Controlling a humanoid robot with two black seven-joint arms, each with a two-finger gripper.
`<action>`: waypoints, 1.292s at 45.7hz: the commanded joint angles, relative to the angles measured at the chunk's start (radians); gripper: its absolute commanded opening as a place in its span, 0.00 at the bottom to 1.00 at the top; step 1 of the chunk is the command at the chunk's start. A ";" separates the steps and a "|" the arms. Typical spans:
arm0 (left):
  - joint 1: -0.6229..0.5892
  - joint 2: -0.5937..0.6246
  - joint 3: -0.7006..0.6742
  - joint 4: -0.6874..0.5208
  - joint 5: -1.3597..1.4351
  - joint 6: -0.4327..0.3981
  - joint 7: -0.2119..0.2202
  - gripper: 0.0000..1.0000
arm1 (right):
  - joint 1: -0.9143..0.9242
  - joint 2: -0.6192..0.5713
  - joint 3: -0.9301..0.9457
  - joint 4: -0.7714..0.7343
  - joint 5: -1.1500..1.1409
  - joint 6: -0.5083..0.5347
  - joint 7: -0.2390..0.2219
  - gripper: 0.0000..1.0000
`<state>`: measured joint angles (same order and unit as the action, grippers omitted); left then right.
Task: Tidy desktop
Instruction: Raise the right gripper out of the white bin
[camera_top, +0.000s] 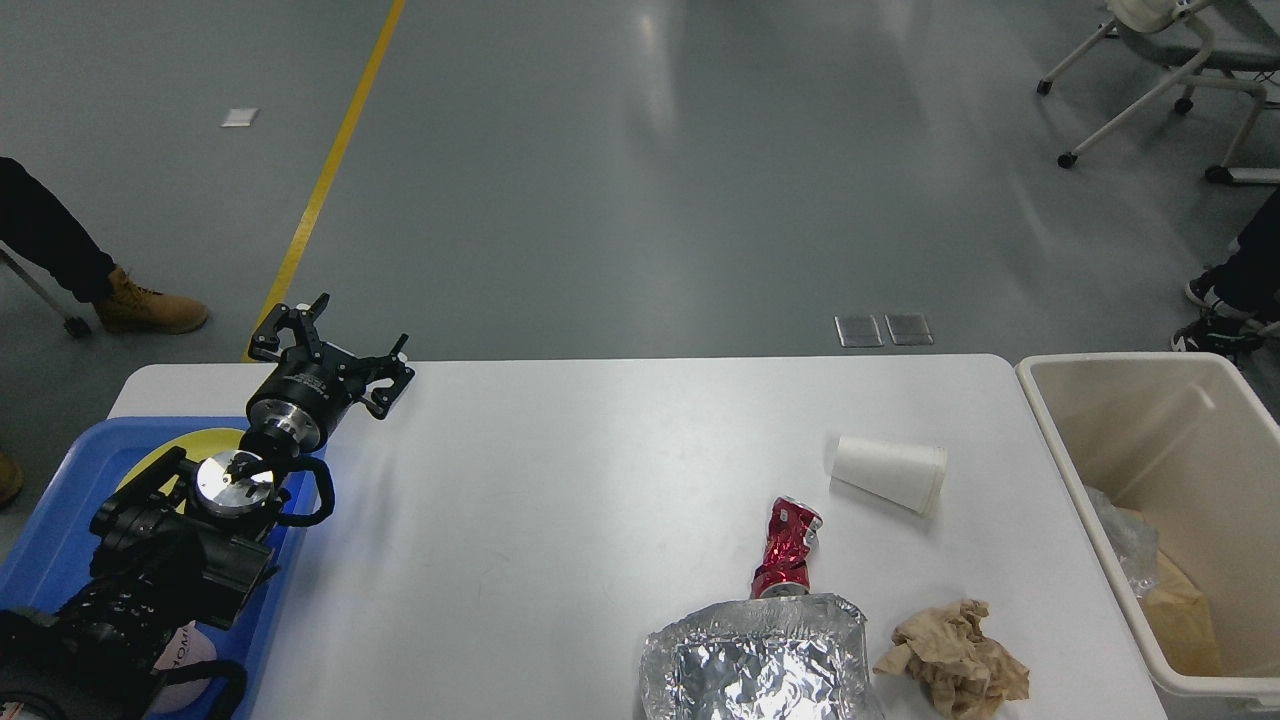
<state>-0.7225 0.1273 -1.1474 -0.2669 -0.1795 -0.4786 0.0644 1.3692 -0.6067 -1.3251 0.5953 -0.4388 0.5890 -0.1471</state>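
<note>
The desktop (560, 500) filled the lower part of the head view, its white surface running from the blue tray (55, 530) at the left edge to the beige bin (1060, 440) at the right edge.

The left gripper (330, 350) was held over the far-left corner of the desktop, just beyond the tray. Its two fingers stood apart and gripped nothing. The left arm rose from the lower-left corner of the view, crossing above the tray and partly covering a yellow plate (185, 450) that lay in it.

The right arm and its gripper were outside the view.

Four items lay on the right half of the desktop:
- A white paper cup (890, 473) lay on its side, well apart from the bin.
- A crushed red can (788, 547) lay near the cup, its near end touching the foil.
- A crumpled sheet of aluminium foil (760, 660) lay at the near edge.
- A wad of brown paper (955, 660) lay just beside the foil, on its right.

The bin held some material at its near end, apparently clear plastic and brown paper; the view was too partial to confirm this.
</note>
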 joint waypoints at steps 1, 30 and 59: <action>0.000 0.000 0.000 0.000 0.000 0.000 0.000 0.96 | -0.195 0.015 0.070 -0.017 0.000 -0.247 0.000 0.00; 0.000 0.000 0.000 0.000 0.000 0.000 0.000 0.96 | -0.447 0.192 0.216 -0.181 0.012 -0.423 0.001 0.58; 0.000 0.000 0.000 0.000 0.000 0.000 0.000 0.96 | -0.506 0.182 0.267 -0.196 0.014 -0.471 0.001 1.00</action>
<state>-0.7225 0.1273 -1.1474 -0.2669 -0.1795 -0.4786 0.0644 0.8663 -0.4259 -1.0617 0.3975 -0.4248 0.1180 -0.1457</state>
